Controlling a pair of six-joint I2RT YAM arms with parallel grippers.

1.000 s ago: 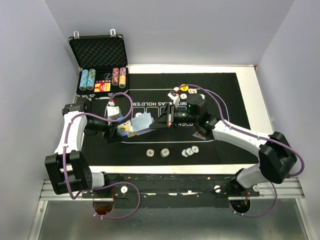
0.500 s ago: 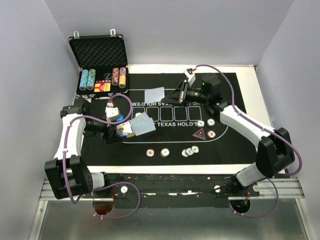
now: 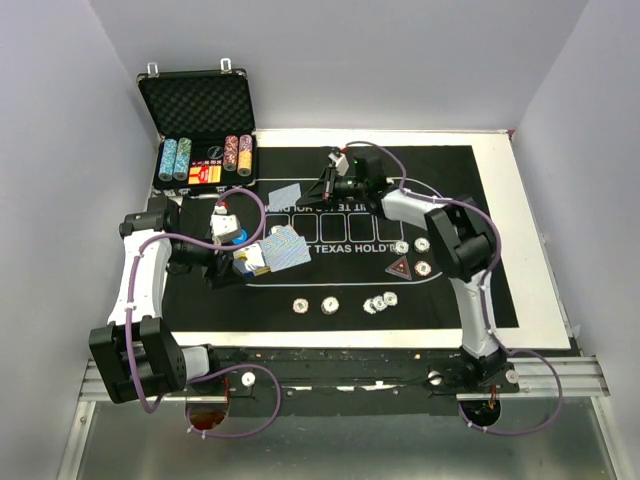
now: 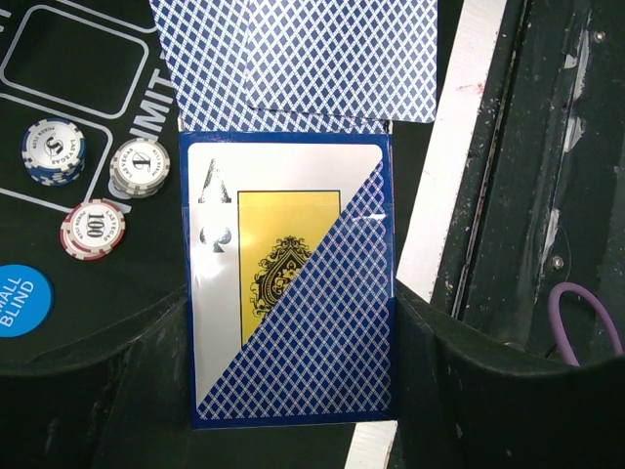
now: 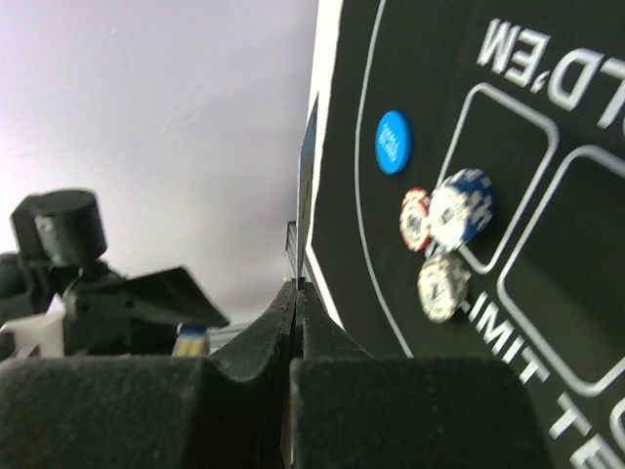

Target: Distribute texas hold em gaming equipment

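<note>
Pale lavender walls enclose a table covered by a black mat [image 3: 470, 290] with a white border and white lettering. An open black foam-lined metal case [image 3: 195, 105] stands at the upper left of the overhead view.

Left of centre in that view, the left gripper [image 3: 243, 263] is clenched on a deck of blue-backed playing cards [image 3: 282, 249], held above the mat's left part with its free end pointing toward the upper right. In the left wrist view the deck's long axis runs up the frame, away from the fingers, which press on its two long edges. An ace of spades with a yellow panel faces the camera, printed on the card box and cut off diagonally by a printed cross-hatched back pattern. Card backs fan out toward the top edge.

Above centre in the overhead view, the right gripper [image 3: 323, 186] points left and pinches a single blue-backed card [image 3: 288, 192], its long axis running roughly left to right. In the right wrist view the fingers are pressed together on this card. It shows edge-on as a thin dark sliver rising up the frame.

At the left of the left wrist view, three round chips lie close together on the mat: a blue-and-white chip [image 4: 54, 151], a grey-and-white chip [image 4: 140, 166] and a red-and-white chip [image 4: 93, 230] marked 100. Below them is a blue round button [image 4: 18, 298] reading "SMALL BLIND".

In the overhead view, small white-patterned poker chips [image 3: 329, 304] sit in a row near the mat's lower edge. A dark red triangular marker [image 3: 400, 268] lies right of centre.
</note>
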